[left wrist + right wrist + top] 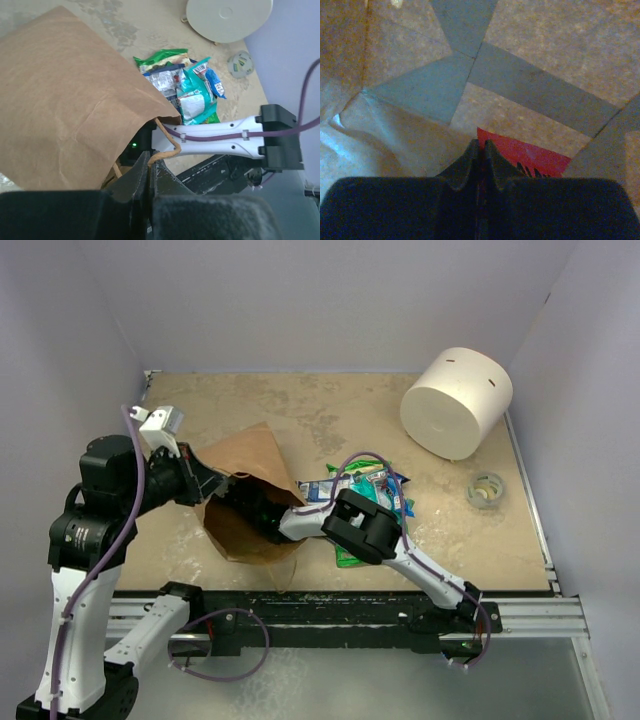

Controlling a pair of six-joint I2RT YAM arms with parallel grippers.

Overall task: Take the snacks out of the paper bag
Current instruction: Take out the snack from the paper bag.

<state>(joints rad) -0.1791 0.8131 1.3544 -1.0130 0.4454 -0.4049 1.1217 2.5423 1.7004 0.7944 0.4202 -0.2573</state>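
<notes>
Pincers first: the right gripper [480, 146], deep inside the paper bag [255, 455], has its fingers pressed together on the edge of a red packet [535, 157] that lies on the bag's folded bottom. The left gripper [150, 167] is closed at the bag's mouth, pinching a tan handle [170, 150]. The bag lies on its side on the table [300, 405], mouth towards the near right. A white cylinder [457, 400] sits well apart at the far right. The other snacks [375, 485], green, teal and blue-and-white, lie heaped just beside the bag's mouth. A small tape roll [486, 490] lies near the cylinder.
</notes>
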